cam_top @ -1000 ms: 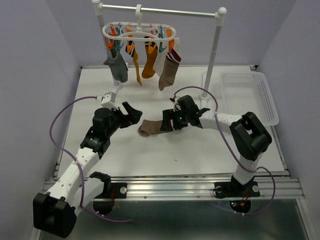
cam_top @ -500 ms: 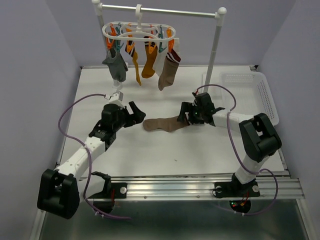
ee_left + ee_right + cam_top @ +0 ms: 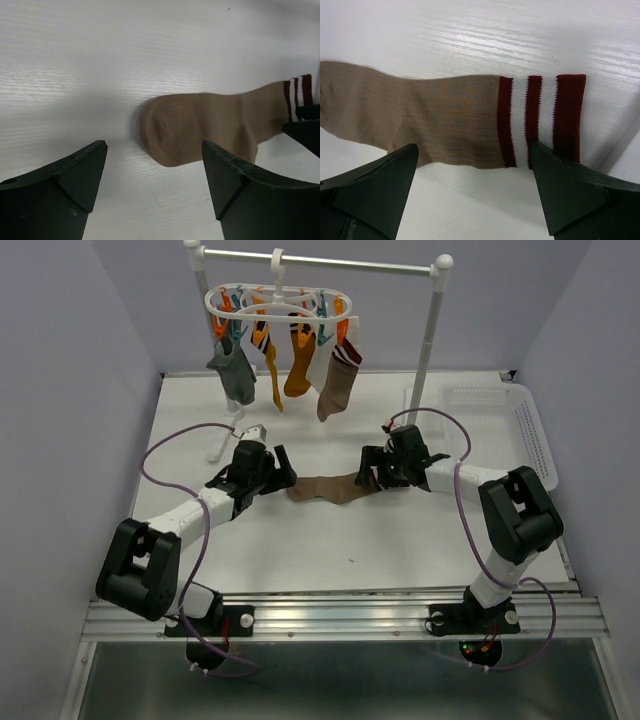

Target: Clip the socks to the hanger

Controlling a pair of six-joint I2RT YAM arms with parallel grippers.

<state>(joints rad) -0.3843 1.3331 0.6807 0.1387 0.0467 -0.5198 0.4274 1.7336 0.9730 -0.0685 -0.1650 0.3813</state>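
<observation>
Top external: brown striped sock (image 3: 325, 488) flat between left tool (image 3: 285, 470) and right tool (image 3: 369, 472) (both wide, empty).

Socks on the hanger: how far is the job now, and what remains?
Done: several socks hang clipped on the hanger. In hand: nothing is gripped; one brown striped sock lies flat on the table, open jaws at each end. Left: lift it and clip it.
</observation>
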